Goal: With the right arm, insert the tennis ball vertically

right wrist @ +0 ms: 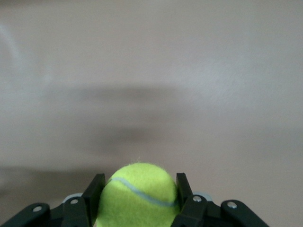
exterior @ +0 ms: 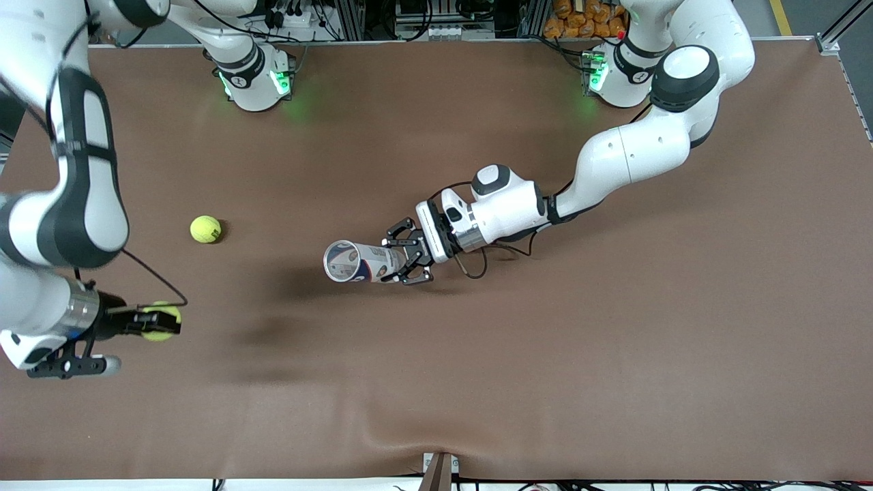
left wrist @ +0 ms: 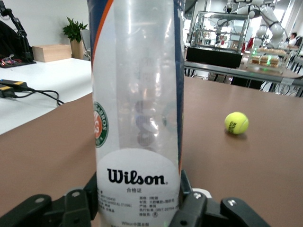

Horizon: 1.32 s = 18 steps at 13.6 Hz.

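Your right end effector (exterior: 158, 322) grips a tennis ball (exterior: 159, 322) above the counter (exterior: 614, 341) at the right arm's end; your left end effector (exterior: 408, 261) clamps the clear tube (exterior: 358, 262), long axis tilted, mouth toward the right arm; a second ball (exterior: 205, 229) lies apart.

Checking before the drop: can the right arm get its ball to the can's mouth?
Probably yes. The right gripper holds a ball above bare table; the can, held by the left gripper, has an open, uncovered mouth.
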Motion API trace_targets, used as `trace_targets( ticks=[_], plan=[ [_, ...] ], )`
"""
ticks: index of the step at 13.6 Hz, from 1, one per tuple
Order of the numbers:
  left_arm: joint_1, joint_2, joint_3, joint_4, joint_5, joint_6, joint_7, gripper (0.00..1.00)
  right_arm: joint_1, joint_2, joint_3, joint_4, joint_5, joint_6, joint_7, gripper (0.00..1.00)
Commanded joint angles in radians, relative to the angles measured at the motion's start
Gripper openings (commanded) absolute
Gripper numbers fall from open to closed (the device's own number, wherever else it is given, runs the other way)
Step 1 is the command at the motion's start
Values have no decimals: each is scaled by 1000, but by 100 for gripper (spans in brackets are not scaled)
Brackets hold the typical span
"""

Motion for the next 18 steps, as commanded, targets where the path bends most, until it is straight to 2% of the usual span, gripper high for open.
trace_targets(
  ticks=[1, 5, 13, 18],
  plan=[
    [8, 62, -43, 31, 48, -26, -17, 65, 26, -68, 0, -34, 22, -46, 108, 0],
    [-2, 113, -41, 24, 57, -25, -15, 65, -45, -120, -5, -32, 23, -129, 116, 0],
    [1, 147, -35, 31, 184, -16, -12, 65, -48, -121, -8, -43, 22, -146, 277, 0],
    [64, 102, -41, 35, 180, -101, -18, 69, -48, -119, -5, -51, 23, -147, 303, 0]
  ],
)
